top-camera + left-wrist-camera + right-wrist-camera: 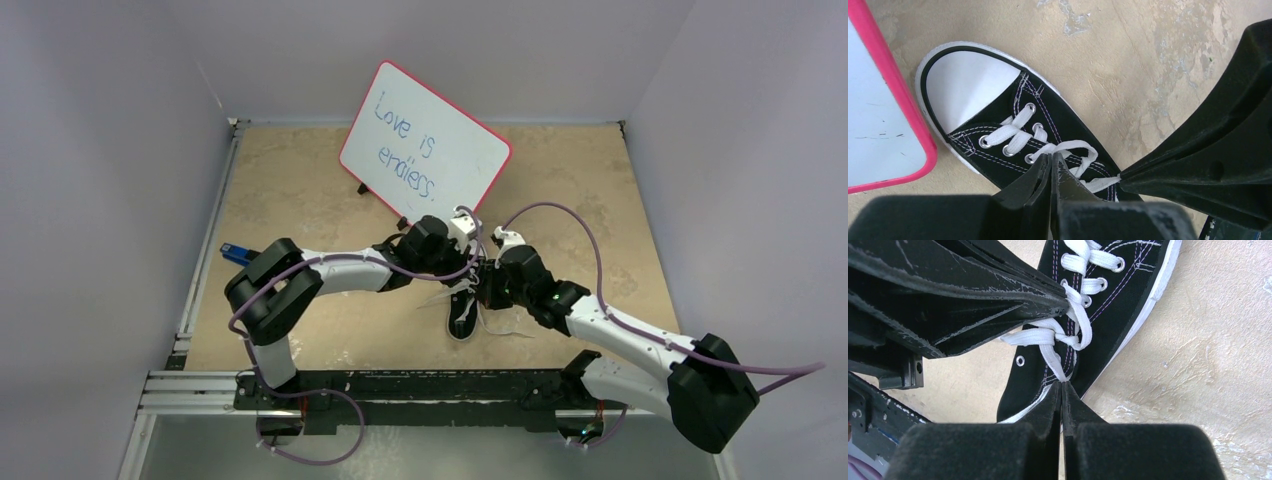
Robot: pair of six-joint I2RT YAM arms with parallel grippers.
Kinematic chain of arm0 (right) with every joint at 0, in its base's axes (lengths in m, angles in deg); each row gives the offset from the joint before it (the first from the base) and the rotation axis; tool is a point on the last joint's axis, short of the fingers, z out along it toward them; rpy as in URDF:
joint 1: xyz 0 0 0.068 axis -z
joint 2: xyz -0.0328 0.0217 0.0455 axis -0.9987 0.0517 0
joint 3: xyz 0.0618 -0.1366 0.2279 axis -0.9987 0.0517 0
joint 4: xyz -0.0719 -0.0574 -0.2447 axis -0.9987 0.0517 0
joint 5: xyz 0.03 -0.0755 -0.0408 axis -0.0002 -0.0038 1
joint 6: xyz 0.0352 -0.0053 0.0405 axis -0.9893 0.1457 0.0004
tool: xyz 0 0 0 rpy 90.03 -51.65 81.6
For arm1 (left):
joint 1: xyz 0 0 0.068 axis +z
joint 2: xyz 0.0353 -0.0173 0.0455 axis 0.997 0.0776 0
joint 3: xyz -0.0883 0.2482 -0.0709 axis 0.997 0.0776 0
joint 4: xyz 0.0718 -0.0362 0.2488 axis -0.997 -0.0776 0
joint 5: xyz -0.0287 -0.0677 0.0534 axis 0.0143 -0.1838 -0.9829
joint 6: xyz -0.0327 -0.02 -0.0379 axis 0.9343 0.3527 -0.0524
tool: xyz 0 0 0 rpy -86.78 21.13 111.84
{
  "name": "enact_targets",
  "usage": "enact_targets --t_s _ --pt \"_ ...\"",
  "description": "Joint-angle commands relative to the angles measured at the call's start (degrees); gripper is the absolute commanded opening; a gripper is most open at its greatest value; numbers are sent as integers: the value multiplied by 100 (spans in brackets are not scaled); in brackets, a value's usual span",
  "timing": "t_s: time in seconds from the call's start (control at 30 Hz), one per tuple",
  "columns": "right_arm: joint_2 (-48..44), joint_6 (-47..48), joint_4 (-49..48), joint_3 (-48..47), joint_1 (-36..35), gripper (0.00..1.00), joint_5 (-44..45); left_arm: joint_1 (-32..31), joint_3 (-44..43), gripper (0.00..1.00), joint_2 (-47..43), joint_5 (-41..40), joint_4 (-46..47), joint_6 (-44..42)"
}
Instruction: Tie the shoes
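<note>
The black sneaker (463, 314) lies mid-table, its white toe cap (965, 85) towards the whiteboard. Its white laces (1018, 125) are crossed into a loose knot (1068, 337) over the tongue. Both grippers meet above it. My left gripper (1052, 157) is shut on a lace strand just behind the eyelets; its black fingers (998, 295) also show in the right wrist view. My right gripper (1062, 385) is shut on the other strand near the shoe's opening; its fingers (1198, 150) also show in the left wrist view. Loose lace ends (505, 325) trail beside the shoe.
A pink-rimmed whiteboard (425, 150) with handwriting stands propped just behind the shoe; its edge (903, 115) lies close to the toe cap. A small blue-and-black tool (236, 253) lies at the table's left edge. A metal rail (400, 385) runs along the near edge.
</note>
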Motion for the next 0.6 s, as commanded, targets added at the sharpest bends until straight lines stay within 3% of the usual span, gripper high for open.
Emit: enact_targets --t_s 0.0,0.37,0.57 --pt "-1 -105 -120 -235 24 0 108 7 -16 0 -288 98 188 -52" --pt "183 -310 -558 -320 212 0 217 256 649 0 -521 935 1562 999" --pt "333 -302 -881 -282 366 0 116 265 658 0 -495 1065 1610 1057"
